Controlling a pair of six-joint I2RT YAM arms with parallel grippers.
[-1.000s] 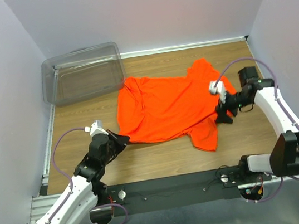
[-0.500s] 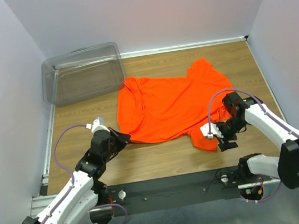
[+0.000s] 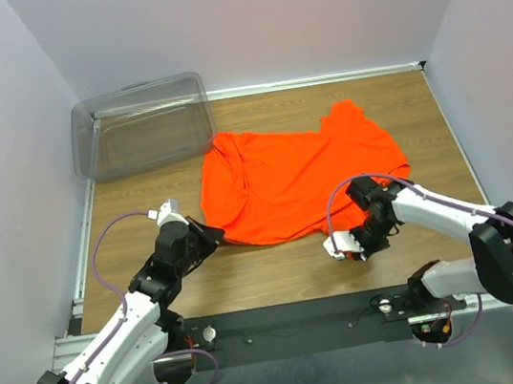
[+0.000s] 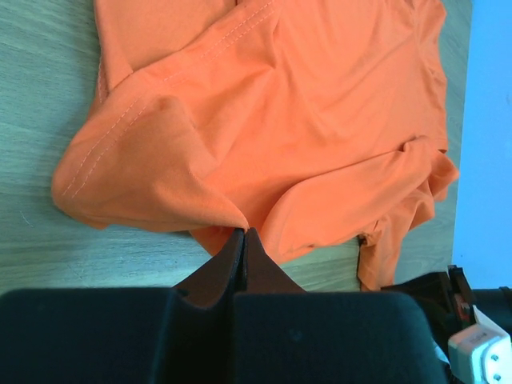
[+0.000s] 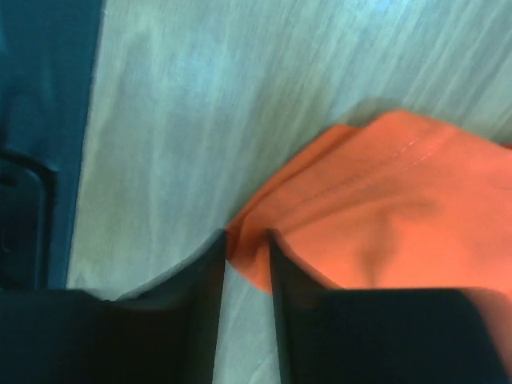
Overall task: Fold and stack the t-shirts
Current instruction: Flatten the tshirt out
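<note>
T-shirt [image 3: 298, 176]: bright orange, short-sleeved, lying rumpled but mostly spread on the wooden table [image 3: 418, 110], right of centre; creases across the body, stitched hem visible in the left wrist view.
Left pincer [image 4: 244, 240]: fully closed, fingers pressed together on a pinch of fabric at the shirt's near-left corner; low over the wood.
Right pincer [image 5: 246, 248]: drawn in to a slim gap, with a fold of the shirt's near-right edge caught between the fingers [image 5: 204, 300]; tips down at the table surface.
Left arm: reaching from the near-left base toward the shirt's near-left corner.
Right arm: bent across the near-right part of the table, wrist just beside the shirt's near edge.
Storage bin [image 3: 137, 92]: clear plastic, at the far-left corner of the table, just beside the shirt's far-left corner; touching or not, cannot tell.
</note>
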